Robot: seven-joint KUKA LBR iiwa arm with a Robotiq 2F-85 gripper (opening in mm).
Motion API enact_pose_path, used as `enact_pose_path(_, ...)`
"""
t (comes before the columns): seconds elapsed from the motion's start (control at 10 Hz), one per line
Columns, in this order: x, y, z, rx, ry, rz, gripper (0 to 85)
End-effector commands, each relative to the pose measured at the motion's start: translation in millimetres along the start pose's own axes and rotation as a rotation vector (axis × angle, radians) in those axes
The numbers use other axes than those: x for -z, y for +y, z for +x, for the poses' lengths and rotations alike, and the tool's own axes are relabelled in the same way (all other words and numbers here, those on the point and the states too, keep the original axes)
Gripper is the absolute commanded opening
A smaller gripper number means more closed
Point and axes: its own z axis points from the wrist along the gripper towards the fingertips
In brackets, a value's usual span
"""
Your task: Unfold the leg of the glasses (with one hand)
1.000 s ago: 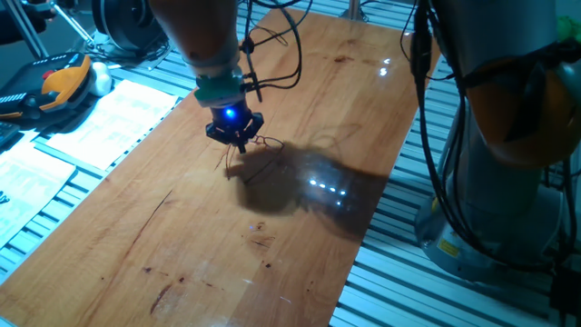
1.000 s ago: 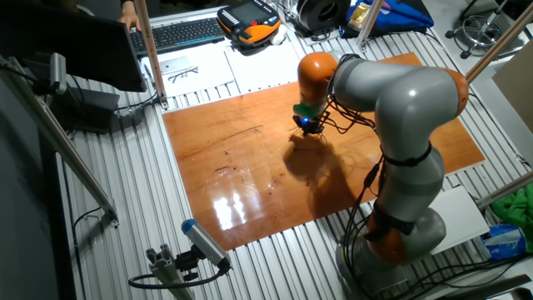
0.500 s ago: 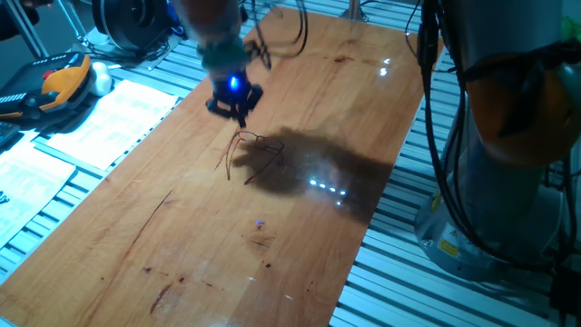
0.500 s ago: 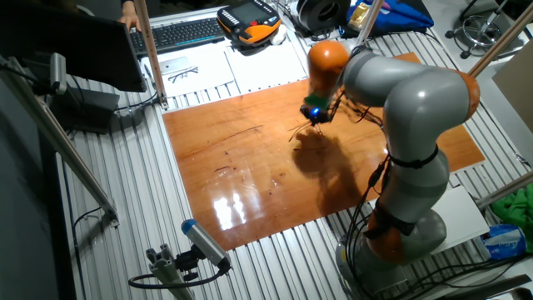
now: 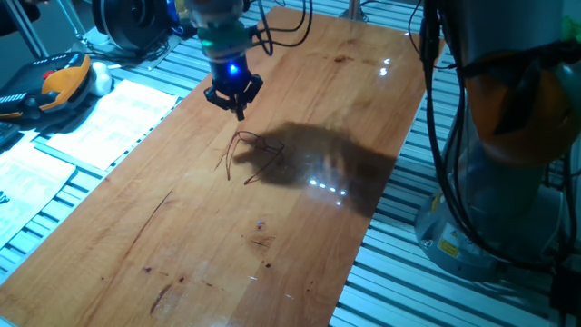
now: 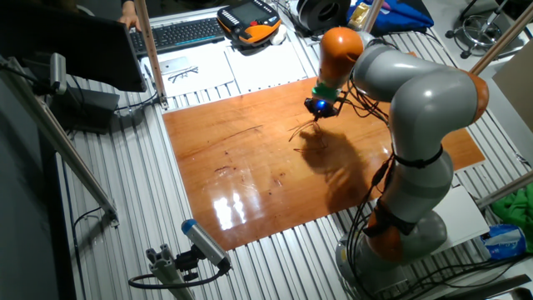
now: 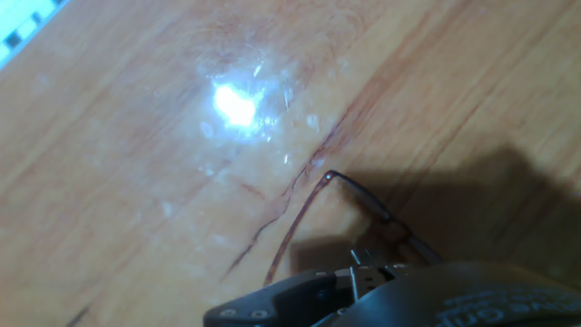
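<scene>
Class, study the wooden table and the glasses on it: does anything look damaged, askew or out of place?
Nothing stands out. The glasses lie on the wooden table with both legs swung out, no breakage visible at this size. The gripper hangs above them, apart.

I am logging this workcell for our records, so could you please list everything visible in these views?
Glasses: one, thin reddish-brown wire, lying on the wooden table, both legs swung out.
Wooden table: one, orange-brown, glossy, on a slatted metal bench.
Paper sheets: several, white, beside the table.
Orange and black handheld unit: one, on the bench beyond the sheets.
Keyboard: one, black, at the bench's far edge.
Arm: one, grey with orange joints, reaching over the table.
End effector: one, black with blue light, raised above the table, apart from the glasses, holding nothing visible.
</scene>
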Motion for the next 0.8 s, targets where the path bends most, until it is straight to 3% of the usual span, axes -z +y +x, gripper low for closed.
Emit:
enact_pose_path(0.0, 5.5, -2.9, -6.5, 0.038, 0.001, -0.002, 0.0)
enact_pose_path(0.1, 7.7, -5.3, -10.6, 0.067, 0.002, -0.009, 0.0)
enact_pose_path(0.3, 11.1, -9.4, -13.3, 0.122, -0.011, 0.012, 0.0)
enact_pose_path(0.5, 12.9, -11.6, -10.3, 0.235, -0.059, 0.051, 0.0)
enact_pose_path(0.7, 14.8, -13.8, -9.1, 0.351, -0.100, 0.042, 0.0)
